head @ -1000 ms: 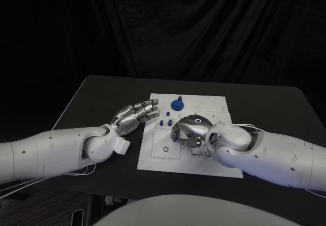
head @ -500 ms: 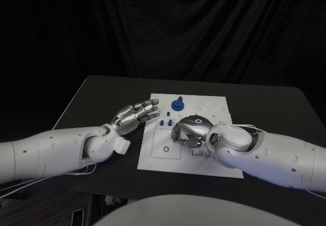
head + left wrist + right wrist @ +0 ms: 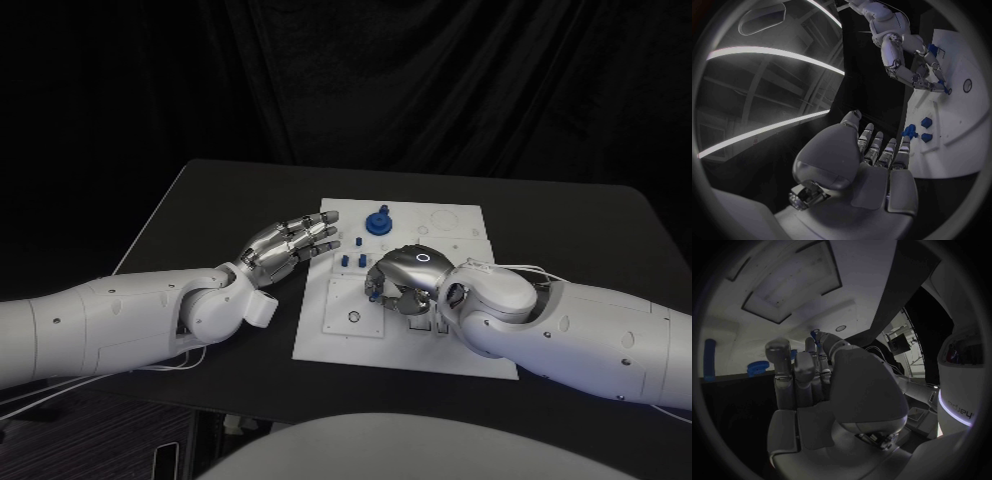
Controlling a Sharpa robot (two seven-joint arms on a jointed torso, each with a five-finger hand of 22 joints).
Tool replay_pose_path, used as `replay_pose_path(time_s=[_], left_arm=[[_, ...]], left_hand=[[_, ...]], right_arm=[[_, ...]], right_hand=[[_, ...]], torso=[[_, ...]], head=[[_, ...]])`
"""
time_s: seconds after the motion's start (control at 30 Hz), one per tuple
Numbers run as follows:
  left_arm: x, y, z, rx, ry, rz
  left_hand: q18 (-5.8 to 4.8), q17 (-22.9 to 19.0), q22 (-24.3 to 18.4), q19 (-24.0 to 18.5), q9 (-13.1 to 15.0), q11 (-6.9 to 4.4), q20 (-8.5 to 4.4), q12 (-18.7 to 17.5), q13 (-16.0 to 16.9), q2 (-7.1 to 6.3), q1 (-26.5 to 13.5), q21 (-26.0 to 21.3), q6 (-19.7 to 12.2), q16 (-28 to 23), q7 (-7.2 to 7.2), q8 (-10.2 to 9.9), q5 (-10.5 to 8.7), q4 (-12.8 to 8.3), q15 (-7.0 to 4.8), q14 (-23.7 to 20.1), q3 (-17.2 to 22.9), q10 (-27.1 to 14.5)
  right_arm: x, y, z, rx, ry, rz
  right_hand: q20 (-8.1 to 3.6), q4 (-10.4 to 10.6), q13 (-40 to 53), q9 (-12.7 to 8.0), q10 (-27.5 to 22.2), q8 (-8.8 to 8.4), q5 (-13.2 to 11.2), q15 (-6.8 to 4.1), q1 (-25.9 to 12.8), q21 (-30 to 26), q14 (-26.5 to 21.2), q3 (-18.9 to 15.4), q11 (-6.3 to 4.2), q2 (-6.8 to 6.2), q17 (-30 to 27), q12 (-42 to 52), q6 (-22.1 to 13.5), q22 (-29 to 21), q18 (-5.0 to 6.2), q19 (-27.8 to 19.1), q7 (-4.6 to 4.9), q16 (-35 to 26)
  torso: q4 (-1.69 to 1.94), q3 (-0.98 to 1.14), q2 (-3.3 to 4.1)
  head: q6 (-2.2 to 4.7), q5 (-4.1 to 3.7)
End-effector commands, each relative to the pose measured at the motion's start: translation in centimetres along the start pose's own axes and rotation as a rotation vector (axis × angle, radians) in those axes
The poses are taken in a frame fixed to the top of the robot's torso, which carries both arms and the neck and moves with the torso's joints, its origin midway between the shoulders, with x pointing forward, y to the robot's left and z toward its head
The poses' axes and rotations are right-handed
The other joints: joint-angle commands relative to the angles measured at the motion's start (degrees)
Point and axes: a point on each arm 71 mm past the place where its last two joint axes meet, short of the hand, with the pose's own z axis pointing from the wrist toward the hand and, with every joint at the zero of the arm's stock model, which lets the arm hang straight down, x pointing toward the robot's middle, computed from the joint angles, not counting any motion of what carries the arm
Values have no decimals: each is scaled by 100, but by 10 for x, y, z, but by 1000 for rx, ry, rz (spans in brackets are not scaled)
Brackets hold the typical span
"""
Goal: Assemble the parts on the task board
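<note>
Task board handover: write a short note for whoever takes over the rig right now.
Left hand: open, fingers spread, beside the task board's left edge, holding nothing.
Right hand: fingers curled down over the middle of the board, a small blue part at its fingertips; whether it grips that part cannot be told.
Parts: blue knob upright near the far edge; small blue pieces left of the right hand.
Done: unclear.
Left: seat the part under the right hand, then the rest.
</note>
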Motion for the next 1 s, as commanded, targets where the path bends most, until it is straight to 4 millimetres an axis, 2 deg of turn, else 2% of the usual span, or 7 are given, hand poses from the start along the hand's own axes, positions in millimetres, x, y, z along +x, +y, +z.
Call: replay_pose_path(time_s=[0.03, 0.37, 0.67, 1.0], left_arm=[[2, -7, 0, 116, 13, -12], [1, -6, 0, 111, 13, -13], [1, -5, -1, 106, 11, -13], [0, -4, -1, 103, 9, -13]], left_hand=[[-53, 5, -7, 48, -7, 1, -8, -35, -5, -10, -45, 23, 4, -5, 29, -26, -17, -5, 47, 1, 44, -22], [-60, 5, -7, 51, -9, 5, -8, -37, -5, -5, -55, 23, -4, -6, 29, -28, -20, -4, 52, 0, 51, -28], [-64, 5, -9, 53, -10, 11, -7, -37, -5, -1, -61, 23, -9, -7, 28, -30, -22, -5, 56, -2, 58, -31], [-69, 6, -7, 55, -11, 16, -7, -38, -4, 1, -65, 23, -14, -3, 29, -31, -26, -7, 60, -1, 65, -33]], right_arm=[[2, -1, -1, 14, -1, -4], [1, -3, -2, 21, -7, 0], [2, -5, -3, 37, -5, 47], [1, -7, -4, 48, -18, 97]], right_hand=[[7, 27, -7, 15, 32, 4, 17, 15, 3, -37, -19, 15, 10, 68, 0, -27, -2, 511, -13, -20, -29, -15], [12, 57, -19, 32, 41, -23, 22, 21, -22, -44, -16, 45, 17, 132, 6, -71, -28, 510, -13, -17, -25, -9], [15, 57, -28, 40, 39, -46, 22, 24, -20, -31, -10, 68, 20, 157, 22, -100, -54, 513, -16, -9, -21, 3], [18, 73, -36, 55, 59, -80, 47, 28, -23, -27, 5, 134, 27, 238, 44, -138, -78, 516, -17, 2, -13, 24]], torso=[[-3, 0, 0], [6, 1, 0], [-3, -5, -2], [6, 0, 2]], head=[[-1, 19], [-1, 25], [-1, 51], [-1, 81]])
